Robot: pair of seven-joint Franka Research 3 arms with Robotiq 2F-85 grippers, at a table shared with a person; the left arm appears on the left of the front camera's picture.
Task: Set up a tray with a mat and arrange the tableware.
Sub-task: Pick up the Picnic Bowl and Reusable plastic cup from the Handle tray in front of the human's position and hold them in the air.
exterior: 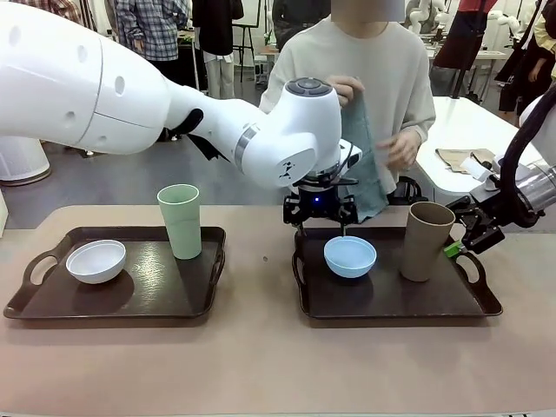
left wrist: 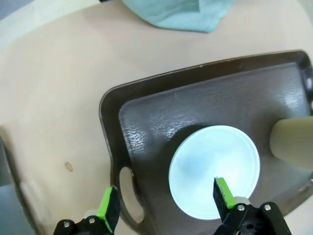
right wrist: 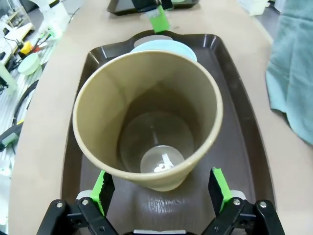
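Observation:
A person at the far side holds up a teal cloth mat [exterior: 365,165]. The right tray [exterior: 391,300] carries a light blue bowl [exterior: 350,256] and a tan tumbler [exterior: 427,241]. My left gripper [exterior: 320,221] hangs open just above the bowl's near-left rim [left wrist: 214,171]; one finger is over the bowl, the other over the tray's handle end. My right gripper [right wrist: 160,190] is open, its green pads just short of the upright tan tumbler [right wrist: 146,117], not yet around it. The left tray [exterior: 156,295] holds a white bowl [exterior: 95,261] and a pale green tumbler [exterior: 181,221].
The left arm's big white links cross the picture from the upper left to the middle. The mat [right wrist: 293,73] hangs close behind the right tray. Bare tabletop [exterior: 261,356] runs between the two trays and along the near edge. A second table stands at the far right.

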